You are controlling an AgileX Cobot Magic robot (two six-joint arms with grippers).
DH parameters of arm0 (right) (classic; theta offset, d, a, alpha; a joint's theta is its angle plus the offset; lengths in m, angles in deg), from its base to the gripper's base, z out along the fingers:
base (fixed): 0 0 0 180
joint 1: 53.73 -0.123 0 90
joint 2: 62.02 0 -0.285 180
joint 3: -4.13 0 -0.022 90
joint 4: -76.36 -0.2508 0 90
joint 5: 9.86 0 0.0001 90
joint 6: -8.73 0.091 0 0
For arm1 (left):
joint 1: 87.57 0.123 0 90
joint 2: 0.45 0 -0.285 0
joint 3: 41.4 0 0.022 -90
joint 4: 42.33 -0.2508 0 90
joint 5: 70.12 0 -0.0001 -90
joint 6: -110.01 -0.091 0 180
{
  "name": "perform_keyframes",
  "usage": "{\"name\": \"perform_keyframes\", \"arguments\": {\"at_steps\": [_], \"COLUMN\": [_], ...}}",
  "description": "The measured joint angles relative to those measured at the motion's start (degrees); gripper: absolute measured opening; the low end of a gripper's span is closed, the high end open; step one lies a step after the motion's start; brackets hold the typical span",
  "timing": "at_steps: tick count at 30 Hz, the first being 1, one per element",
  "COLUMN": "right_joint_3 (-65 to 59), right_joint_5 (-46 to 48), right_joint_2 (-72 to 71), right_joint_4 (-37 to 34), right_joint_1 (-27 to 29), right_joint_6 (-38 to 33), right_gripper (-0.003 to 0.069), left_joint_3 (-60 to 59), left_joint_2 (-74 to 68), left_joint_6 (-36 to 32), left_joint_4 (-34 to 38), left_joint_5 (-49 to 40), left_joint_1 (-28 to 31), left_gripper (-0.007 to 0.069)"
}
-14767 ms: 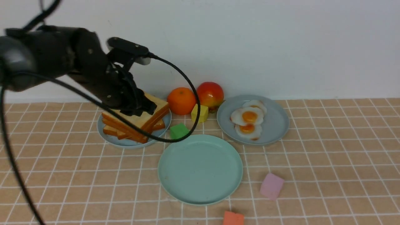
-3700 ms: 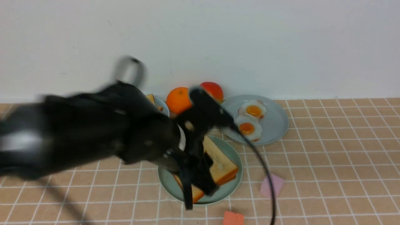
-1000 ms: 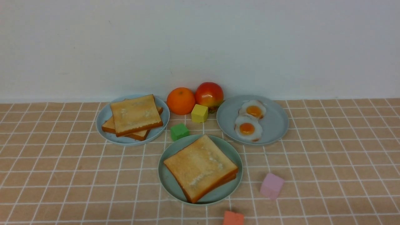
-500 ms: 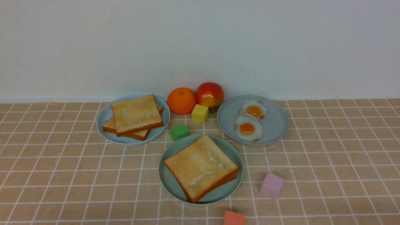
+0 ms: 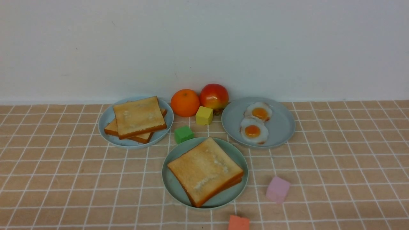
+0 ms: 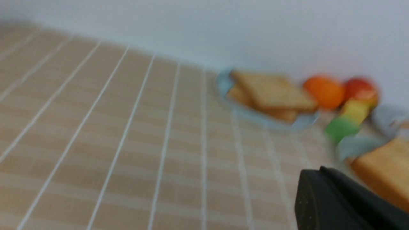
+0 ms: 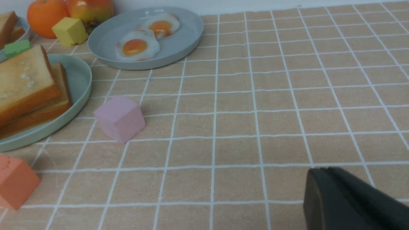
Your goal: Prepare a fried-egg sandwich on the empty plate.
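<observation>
While both arms' jaws sit closed and empty, a tan checked cloth (image 5: 64, 179) meets a white wall (image 5: 204, 44).

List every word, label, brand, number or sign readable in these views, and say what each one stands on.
None: no readable text shows in any view.
The sandwich, the green plate, the two blue-grey plates, the fruit and the blocks bear no print.
The left wrist view is blurred.
</observation>
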Motion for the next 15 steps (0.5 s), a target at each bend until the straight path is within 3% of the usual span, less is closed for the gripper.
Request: {"name": "perform_keyframes", "arguments": {"at_steps": [3, 15], "right_joint_3": [0.0, 0.0], "right_joint_5": [0.0, 0.0], "right_joint_2": [0.0, 0.0], "right_joint_4": [0.0, 0.0], "right_joint_1": [0.0, 0.0], "right_joint_6": [0.0, 0.0], "right_gripper": [0.0006, 0.0017], "left_joint_3": [-0.2, -0.2], "left_joint_2": [0.0, 0.0], "left_joint_6": [0.2, 0.2], "left_joint_4": [0.1, 0.2], "left_joint_5": [-3.7, -3.5], "left_joint_1": [0.7, 0.8], "left_gripper": [-0.0013, -0.0013]}}
